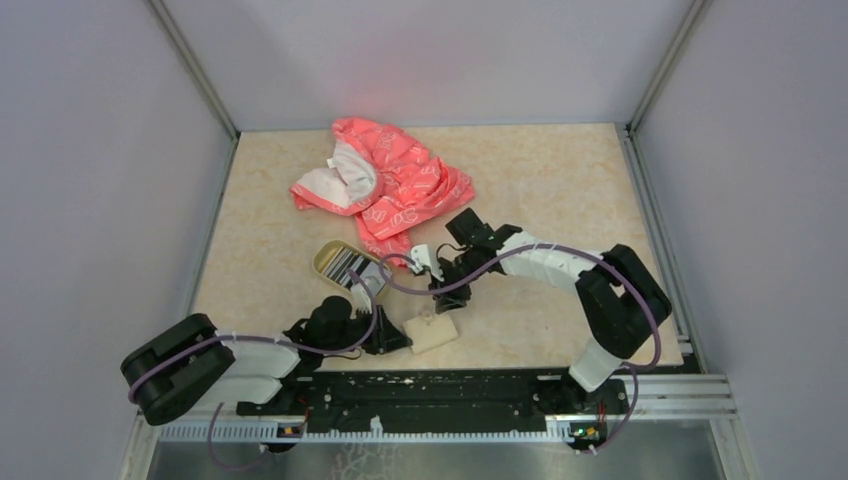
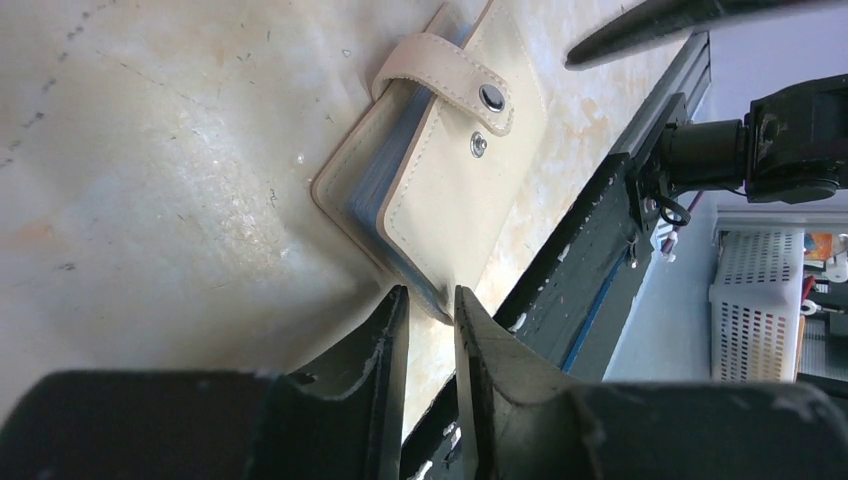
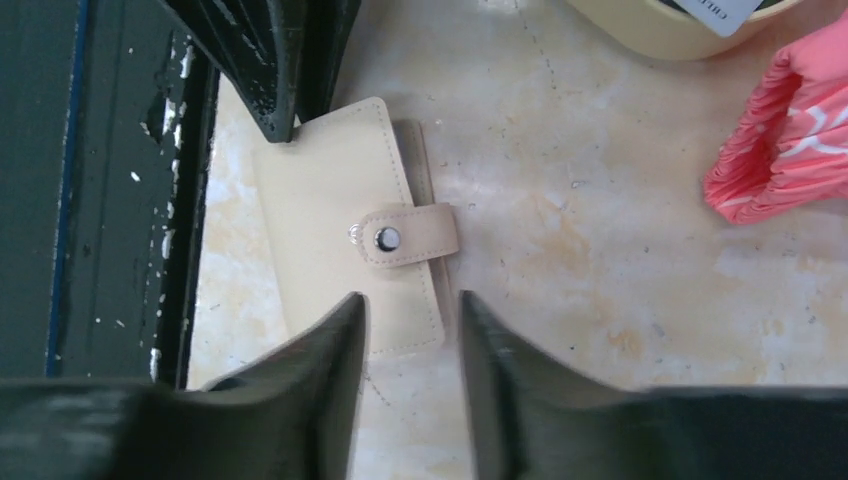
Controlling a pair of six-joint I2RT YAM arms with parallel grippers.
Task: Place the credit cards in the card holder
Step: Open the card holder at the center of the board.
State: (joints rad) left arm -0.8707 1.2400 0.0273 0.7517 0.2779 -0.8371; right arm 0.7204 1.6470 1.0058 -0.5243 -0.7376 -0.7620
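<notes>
Tan-beige card holder (image 3: 320, 180) lies flat on the table (image 3: 600, 260), directly ahead of the right gripper (image 3: 408, 300). The right jaws stand apart and carry nothing. One fingertip overlaps the holder's near edge; the other is over bare table. The strap (image 3: 410, 235) sits just ahead of the gap, and its snap is off the stud on the cover.

The left gripper (image 2: 430, 300) has its fingers drawn almost together, leaving a narrow slot. One corner of the holder sits at the mouth of that slot. Whether the corner is clamped cannot be determined.

The credit cards (image 1: 347, 264) lie in an oval dish (image 1: 322, 258), behind and to the left of the holder. A pink-red cloth (image 1: 400, 180) lies farther out, past the dish.
</notes>
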